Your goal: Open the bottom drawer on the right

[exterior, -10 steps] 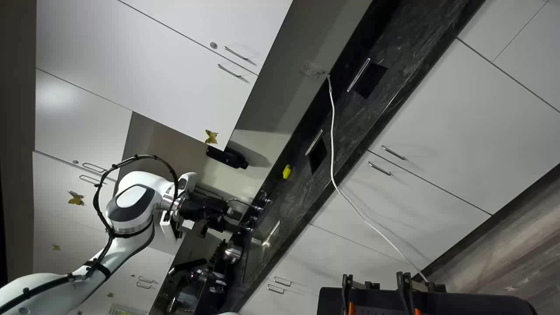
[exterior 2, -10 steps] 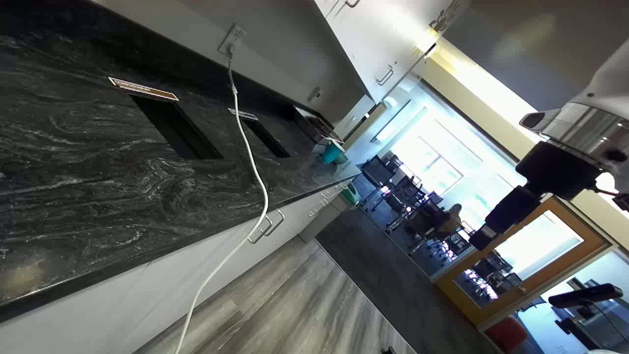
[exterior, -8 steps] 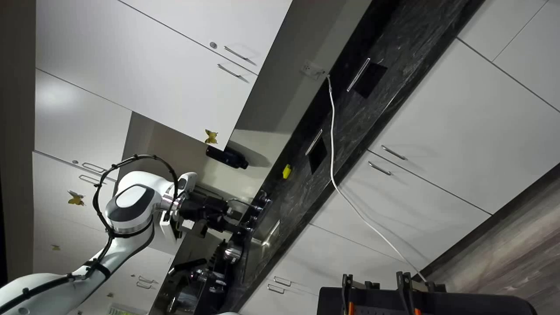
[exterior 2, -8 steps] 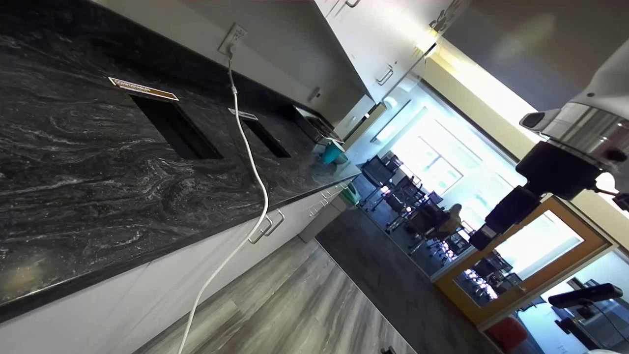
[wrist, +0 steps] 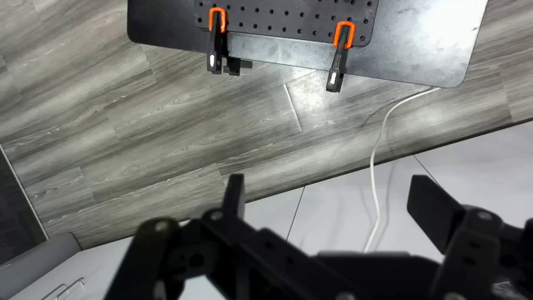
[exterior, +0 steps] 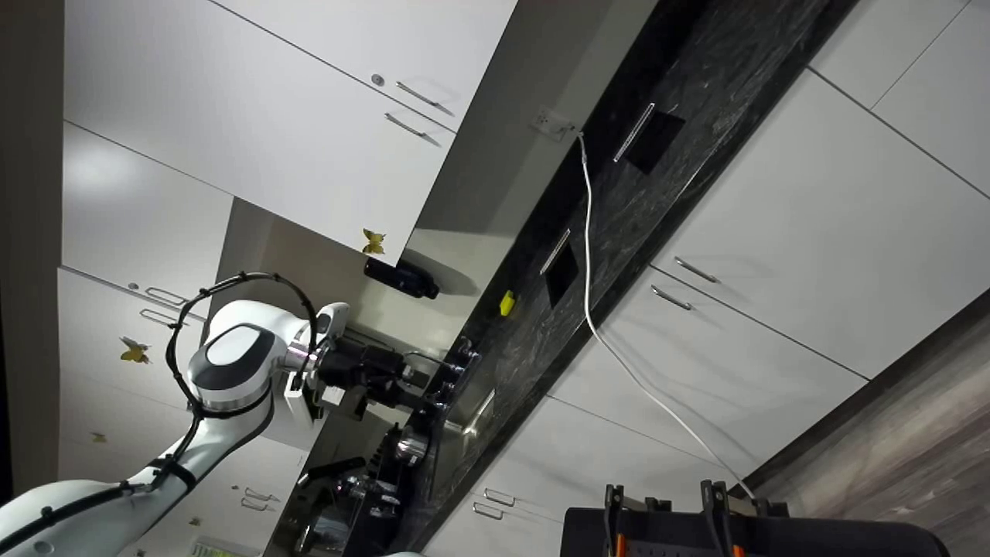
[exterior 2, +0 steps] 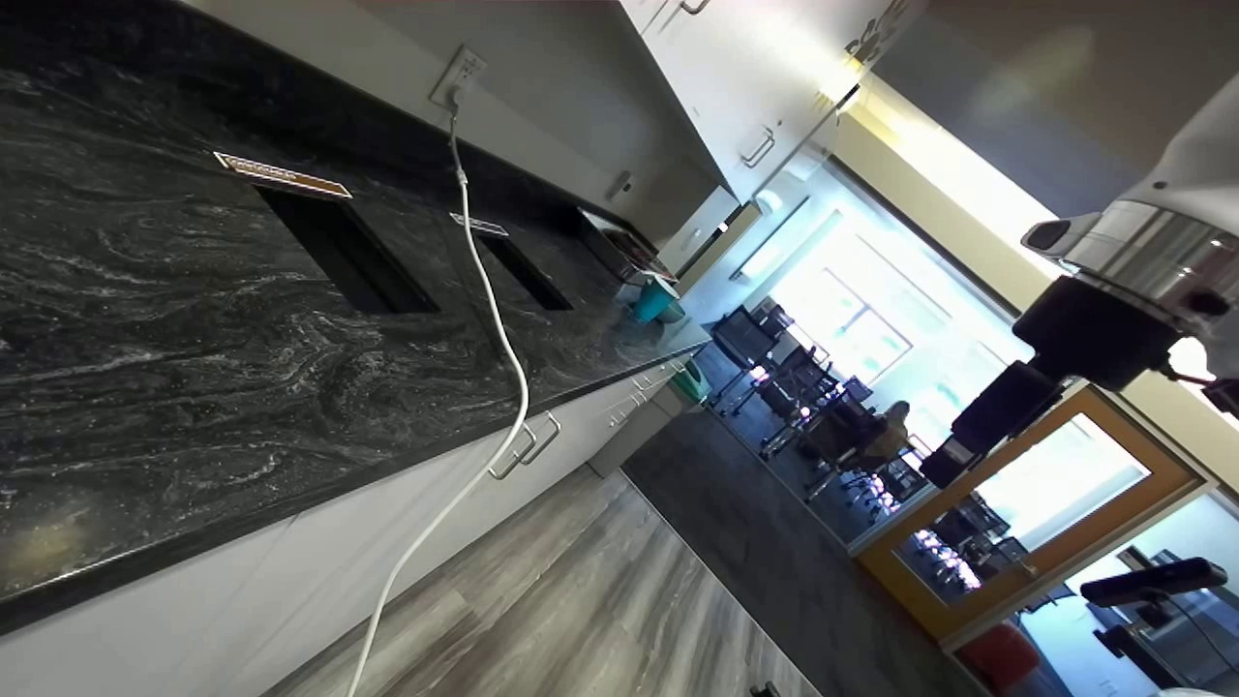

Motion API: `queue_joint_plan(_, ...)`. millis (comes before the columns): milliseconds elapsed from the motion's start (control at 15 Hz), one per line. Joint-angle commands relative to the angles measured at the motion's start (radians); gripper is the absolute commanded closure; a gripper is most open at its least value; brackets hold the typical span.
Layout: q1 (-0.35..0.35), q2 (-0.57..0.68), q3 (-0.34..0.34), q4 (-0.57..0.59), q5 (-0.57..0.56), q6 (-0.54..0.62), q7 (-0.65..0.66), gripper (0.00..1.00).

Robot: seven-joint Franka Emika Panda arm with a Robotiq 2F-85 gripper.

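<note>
Below the counter [exterior: 526, 348], toward 2 o'clock in an exterior view, a tall front [exterior: 835, 216] looks shut, more door than drawer by my reading. My arm [exterior: 232, 363], the only one, enters at 8 o'clock, well apart from it. The drawer [exterior: 940, 108], as I judge it, is the next front beyond, under a seam [exterior: 920, 54] and cut off by the edge of view; it seems shut too. From the gripper [wrist: 327, 187] it lies at 2 o'clock, that seam running between 1 and 2, while the fingers [wrist: 235, 196] point between 3 and 4. So the coming move calls for a swing toward 2. In the wrist view the fingers stand wide apart, gripping nothing. The tall front's handle [exterior: 696, 269] lies along 10 to 4; the drawer's I can't see.
</note>
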Motion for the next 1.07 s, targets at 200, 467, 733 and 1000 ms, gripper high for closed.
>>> queue_joint_plan(200,-0.068,0.153,-0.090,0.032,0.098,0.183,0.130,0.00)
queue_joint_plan(467,-0.108,0.261,-0.168,0.040,0.187,0.306,0.155,0.00)
queue_joint_plan(733,-0.134,0.364,-0.249,0.038,0.300,0.402,0.151,0.00)
queue_joint_plan(1000,-0.153,0.475,-0.307,0.041,0.425,0.452,0.166,0.00)
